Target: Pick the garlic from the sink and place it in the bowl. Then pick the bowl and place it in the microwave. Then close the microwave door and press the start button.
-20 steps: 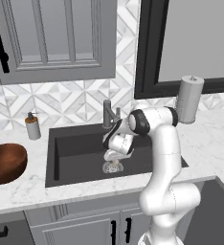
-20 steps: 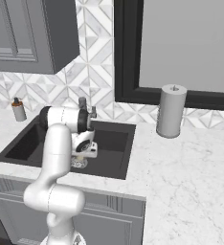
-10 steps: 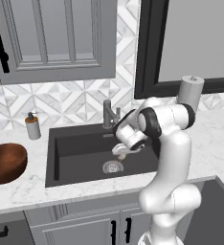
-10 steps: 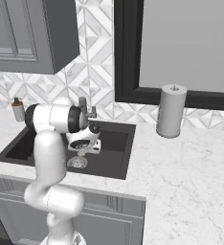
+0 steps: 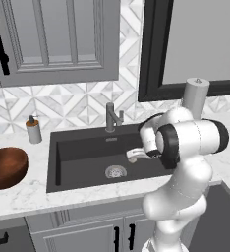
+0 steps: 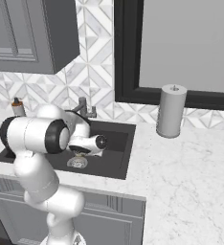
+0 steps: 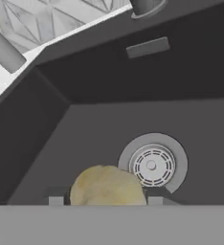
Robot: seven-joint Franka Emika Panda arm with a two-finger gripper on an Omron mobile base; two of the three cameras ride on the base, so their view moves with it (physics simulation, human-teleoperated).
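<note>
You were at the first step, with the garlic (image 7: pixel 106 185) seated between the two fingertips (image 7: pixel 56 200) of the gripper (image 7: pixel 106 201) in the hand view, the jaws part open and closed onto the bulb on either side, so it looked held rather than merely straddled. The gripper (image 5: pixel 132 155) hung above the floor of the sink (image 5: pixel 82 152), over the drain (image 5: pixel 116 172), with the hand turned roughly level. The bowl (image 5: pixel 4 167) sat on the counter to the left of the sink, well apart from the hand. Your next move called for carrying the bulb leftward over the sink's rim and down into the bowl before letting go. Against a second before, the hand had risen from low beside the drain and swung up, and the upper arm had shifted away from the faucet (image 5: pixel 112 117).
</note>
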